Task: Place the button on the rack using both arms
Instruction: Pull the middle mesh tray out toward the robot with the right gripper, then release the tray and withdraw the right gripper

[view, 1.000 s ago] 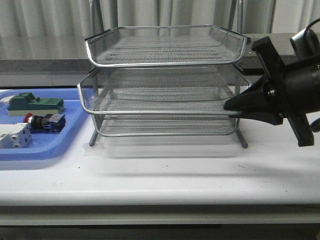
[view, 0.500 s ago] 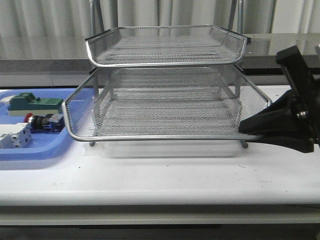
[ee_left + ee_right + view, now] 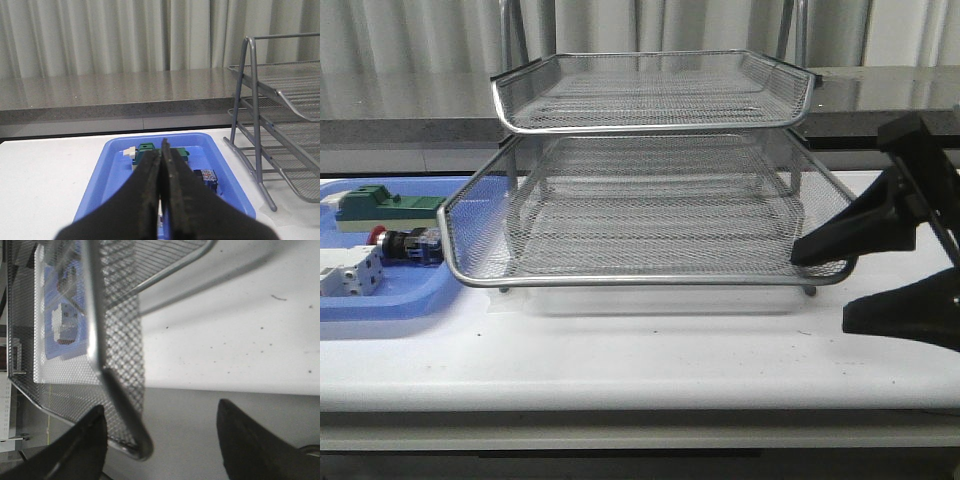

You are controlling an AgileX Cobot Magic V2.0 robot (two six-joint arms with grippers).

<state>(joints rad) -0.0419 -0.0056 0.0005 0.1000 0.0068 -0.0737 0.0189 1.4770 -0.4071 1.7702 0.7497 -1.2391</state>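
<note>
Now my right gripper (image 3: 820, 285) is released beside the rack's (image 3: 650, 90) pulled-out middle tray (image 3: 640, 280); my left gripper (image 3: 161, 165) is clenched, empty. Bumping the tray's corner could shove it.

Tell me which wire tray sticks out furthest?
The middle silver wire-mesh tray of the rack: it is slid out toward the front, beyond the top tray above it.

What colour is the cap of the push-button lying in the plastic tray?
Red. The button shows its cap best in the front view, lying in the blue tray.
</note>
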